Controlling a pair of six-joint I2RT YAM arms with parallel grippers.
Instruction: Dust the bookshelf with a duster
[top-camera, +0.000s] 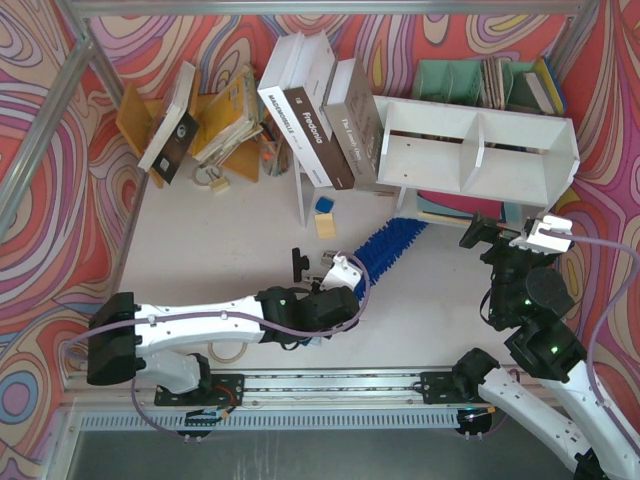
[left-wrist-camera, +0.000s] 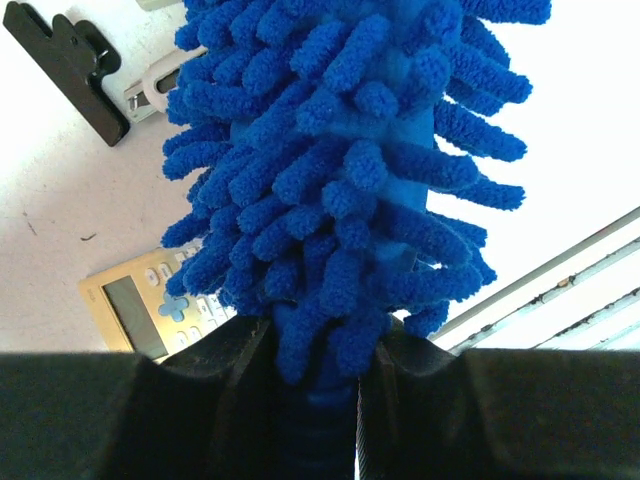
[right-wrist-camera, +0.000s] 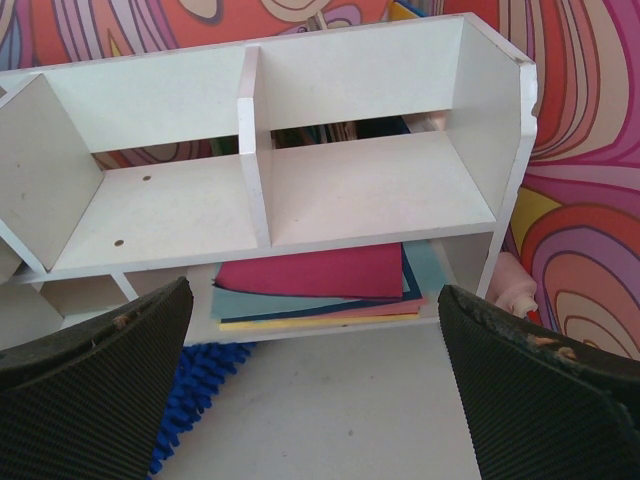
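Note:
The white bookshelf (top-camera: 436, 152) stands at the back right, with coloured sheets (right-wrist-camera: 320, 280) lying in its lower level. The blue fluffy duster (top-camera: 392, 245) slants across the table, its tip at the shelf's lower left corner. My left gripper (top-camera: 345, 280) is shut on the duster's handle end, and the brush head (left-wrist-camera: 340, 180) fills the left wrist view beyond the fingers (left-wrist-camera: 410, 355). My right gripper (top-camera: 497, 240) hovers wide open in front of the bookshelf (right-wrist-camera: 380, 190), with nothing between its pads (right-wrist-camera: 540, 390). The duster's tip (right-wrist-camera: 195, 385) shows by its left pad.
Large books (top-camera: 320, 115) lean left of the shelf, next to an orange rack (top-camera: 225, 120). A teal organizer (top-camera: 460, 80) stands behind the shelf. A calculator (left-wrist-camera: 150, 300), a black clip (left-wrist-camera: 70, 65) and sticky notes (top-camera: 325, 218) lie on the table. A metal rail (top-camera: 330, 385) runs along the near edge.

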